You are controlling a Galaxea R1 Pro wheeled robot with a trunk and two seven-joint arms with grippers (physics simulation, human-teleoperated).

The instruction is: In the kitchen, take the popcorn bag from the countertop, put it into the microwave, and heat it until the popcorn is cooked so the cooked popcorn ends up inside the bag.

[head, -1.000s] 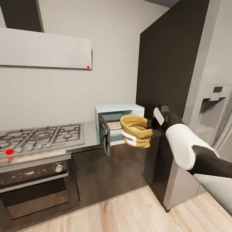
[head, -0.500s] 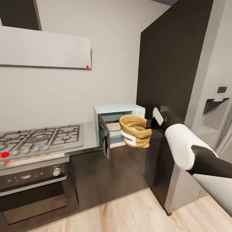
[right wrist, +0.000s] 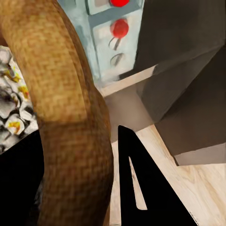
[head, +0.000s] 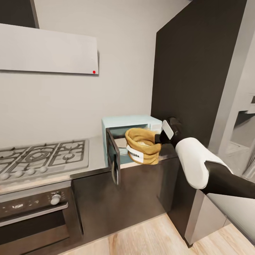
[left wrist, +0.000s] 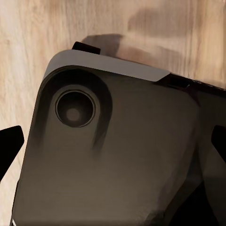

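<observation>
The right gripper (head: 158, 139) is clamped on the rolled rim of the popcorn bag (head: 141, 146), one finger (right wrist: 136, 183) outside the cloth, the other hidden inside. The bag hangs in the air right at the mouth of the microwave (head: 129, 136), which sits on the countertop (head: 97, 152) with its door (head: 113, 156) swung wide open at about 9 o'clock from the bag. In the right wrist view pale kernels show inside the sack, and the red knobs (right wrist: 118, 27) of the microwave's panel sit just past the rim. Good approach here would be a straight push toward the cavity at 10 o'clock, bag kept upright so nothing spills, rim clear of the top edge of the opening and of the door. It should sit on the floor of the cavity before the fingers let go. The left gripper (left wrist: 113, 141)? Dark tips at the edges of its own view, spread wide, nothing between them but the robot's body over the wood floor (left wrist: 28, 42).
</observation>
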